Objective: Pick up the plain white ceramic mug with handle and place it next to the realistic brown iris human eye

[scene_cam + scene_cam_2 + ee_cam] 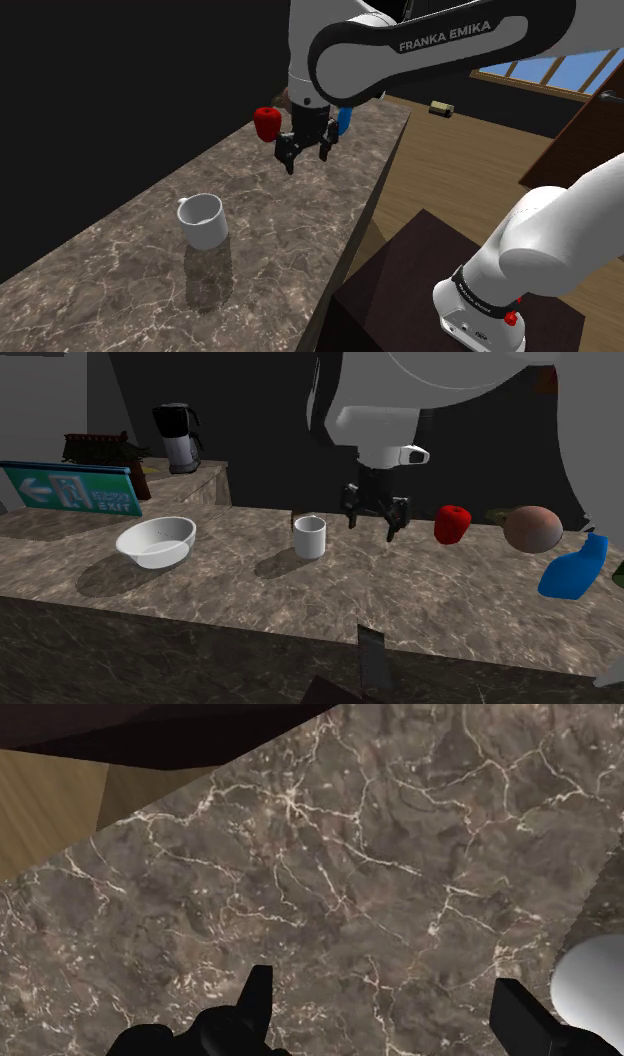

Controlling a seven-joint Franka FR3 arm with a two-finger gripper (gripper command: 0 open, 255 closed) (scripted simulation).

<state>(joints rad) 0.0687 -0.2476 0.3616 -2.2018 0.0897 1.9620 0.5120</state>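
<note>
A brown marble counter (pixel 120 270) runs beneath the white arm (pixel 430 45), whose black gripper (pixel 305 155) hangs over it spread wide and empty, the white mug (pixel 203 220) upright nearby and the brownish eyeball (pixel 532 529) on the gripper's far side

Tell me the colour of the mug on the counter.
The mug is plain white, clearest in the shoulder view.
</note>
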